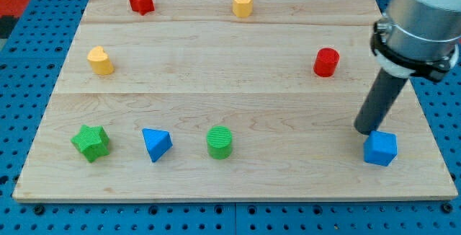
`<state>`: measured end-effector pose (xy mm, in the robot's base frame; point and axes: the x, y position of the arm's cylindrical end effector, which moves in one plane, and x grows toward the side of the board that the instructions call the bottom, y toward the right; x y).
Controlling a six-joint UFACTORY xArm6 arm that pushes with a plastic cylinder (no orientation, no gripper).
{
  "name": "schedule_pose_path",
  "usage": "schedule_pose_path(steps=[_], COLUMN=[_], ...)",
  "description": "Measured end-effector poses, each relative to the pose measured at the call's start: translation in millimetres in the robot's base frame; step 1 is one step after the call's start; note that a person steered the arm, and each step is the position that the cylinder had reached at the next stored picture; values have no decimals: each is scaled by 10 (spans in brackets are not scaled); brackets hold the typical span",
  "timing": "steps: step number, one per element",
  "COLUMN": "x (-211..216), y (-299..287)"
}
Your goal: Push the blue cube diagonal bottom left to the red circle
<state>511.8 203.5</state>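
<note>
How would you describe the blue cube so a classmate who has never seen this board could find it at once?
Start at the wooden board and go to its corner at the view's bottom right. There the blue cube sits just below my tip, which touches or nearly touches its upper edge. The only other blue piece, the blue triangular block, lies far off toward the view's left.

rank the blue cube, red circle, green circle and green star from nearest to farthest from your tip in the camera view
My tip is at the view's lower right.
1. blue cube: touching, just below-right of the tip.
2. red circle: above and left of the tip.
3. green circle: bottom middle.
4. green star: bottom left.
</note>
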Motion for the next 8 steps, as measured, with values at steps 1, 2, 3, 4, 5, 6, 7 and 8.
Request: schedule_pose_path(steps=[1, 2, 3, 4, 5, 6, 7, 8], x=[-13, 157, 330, 409, 409, 404, 313, 139], y=[323, 809, 870, 296, -348, -886, -872, -855])
